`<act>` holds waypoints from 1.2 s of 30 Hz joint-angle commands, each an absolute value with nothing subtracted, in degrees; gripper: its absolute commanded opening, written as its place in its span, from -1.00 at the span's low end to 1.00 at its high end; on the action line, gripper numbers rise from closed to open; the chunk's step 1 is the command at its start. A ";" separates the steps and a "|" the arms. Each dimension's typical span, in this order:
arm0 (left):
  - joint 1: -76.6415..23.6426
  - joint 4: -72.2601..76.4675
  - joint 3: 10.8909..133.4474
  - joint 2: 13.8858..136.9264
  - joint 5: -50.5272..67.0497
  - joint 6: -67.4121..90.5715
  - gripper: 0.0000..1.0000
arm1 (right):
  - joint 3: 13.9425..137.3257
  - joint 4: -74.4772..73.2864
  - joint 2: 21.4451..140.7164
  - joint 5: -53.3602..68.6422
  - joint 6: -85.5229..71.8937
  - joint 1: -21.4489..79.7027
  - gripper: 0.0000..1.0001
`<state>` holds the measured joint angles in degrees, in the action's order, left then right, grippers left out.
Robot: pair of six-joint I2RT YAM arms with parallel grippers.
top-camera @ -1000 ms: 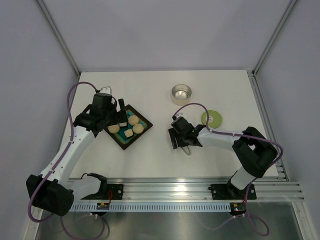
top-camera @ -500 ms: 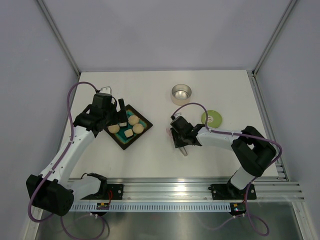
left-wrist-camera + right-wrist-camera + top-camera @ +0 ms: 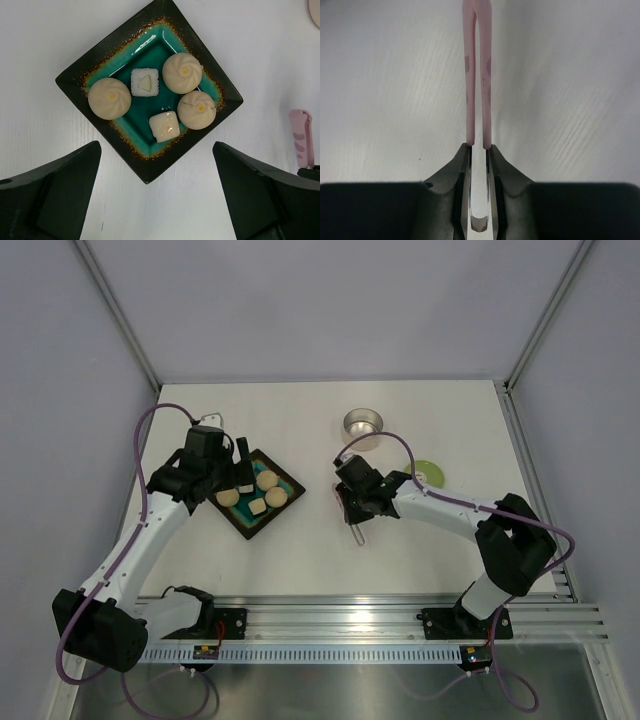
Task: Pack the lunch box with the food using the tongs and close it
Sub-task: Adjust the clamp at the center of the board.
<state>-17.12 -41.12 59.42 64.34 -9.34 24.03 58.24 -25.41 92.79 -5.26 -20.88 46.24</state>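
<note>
The pink tongs (image 3: 486, 100) are held just above the white table, and my right gripper (image 3: 478, 146) is shut on their two arms near their middle. From above, the tongs (image 3: 357, 534) stick out toward the near edge from under the right gripper (image 3: 353, 508). The steel lunch box (image 3: 363, 423) stands open behind it. Its green lid (image 3: 430, 477) lies to the right, partly behind the arm. The food sits in a dark tray: three dough balls (image 3: 109, 98) and two pale cubes (image 3: 164, 125). My left gripper (image 3: 156, 150) hangs open above the tray.
The dark square tray (image 3: 247, 524) with a teal inside sits left of centre on the table. The tongs' end (image 3: 301, 137) also shows at the right edge of the left wrist view. Metal frame posts and grey walls border the table.
My right gripper has closed on the tongs and shifted a little toward the back and left, turning as it went. The left arm has not moved.
</note>
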 commanded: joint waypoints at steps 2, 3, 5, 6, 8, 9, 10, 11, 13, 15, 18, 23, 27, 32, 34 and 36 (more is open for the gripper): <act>-16.87 -40.43 61.52 63.46 -10.81 24.17 0.98 | 68.54 -35.04 91.48 1.47 -16.53 46.32 -0.62; -16.87 -40.43 61.61 63.37 -10.90 24.17 0.98 | 70.21 -36.63 91.93 2.10 -16.00 46.32 -0.62; -16.79 -40.34 61.70 63.02 -10.99 24.34 0.98 | 73.90 -39.79 92.81 3.51 -15.30 46.32 -0.60; -16.70 -40.43 61.70 62.93 -11.07 24.43 0.98 | 74.87 -40.68 93.16 3.43 -15.03 46.32 -0.59; -16.70 -40.43 61.44 62.49 -11.07 24.43 0.98 | 76.02 -41.66 93.43 1.34 -15.12 46.32 -0.60; -16.70 -40.52 61.17 62.40 -11.07 24.61 0.98 | 75.76 -41.40 93.43 0.54 -15.29 46.32 -0.59; -16.70 -40.52 61.08 62.23 -11.07 24.61 0.98 | 74.54 -41.05 93.60 -1.56 -15.47 46.32 -0.59; -16.61 -40.52 60.91 62.05 -11.07 24.70 0.98 | 73.84 -40.17 93.95 -2.36 -15.47 46.32 -0.59; -16.61 -40.43 60.73 61.88 -11.07 24.61 0.98 | 70.95 -38.68 94.31 -4.03 -15.56 46.32 -0.57; -16.61 -40.52 60.64 61.79 -10.99 24.52 0.98 | 67.78 -33.16 93.35 -3.43 -13.99 46.32 -0.54; -16.70 -39.99 60.29 61.44 -10.55 24.52 0.98 | 63.29 -27.96 92.90 -7.37 -13.54 46.32 -0.53; -16.70 -39.64 60.21 61.26 -10.02 24.87 0.98 | 59.33 -21.10 94.13 -12.39 -14.85 46.32 -0.52; -16.70 -39.99 60.21 61.26 -10.11 24.96 0.98 | 57.66 -16.97 95.36 -13.97 -15.21 46.32 -0.44; -16.61 -40.17 60.55 61.52 -10.20 24.87 0.98 | 57.75 -15.47 98.17 -13.01 -15.55 46.32 -0.35; -16.70 -40.60 60.91 61.44 -10.55 24.79 0.98 | 56.87 -13.98 98.52 -12.57 -15.99 46.32 -0.30; -16.70 -40.61 60.82 61.26 -10.63 24.87 0.98 | 56.25 -13.27 98.70 -12.22 -16.08 46.32 -0.18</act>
<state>-16.91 -41.17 59.46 62.41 -9.87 24.36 56.93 -17.47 98.43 -11.40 -15.55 46.24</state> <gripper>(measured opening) 0.987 0.387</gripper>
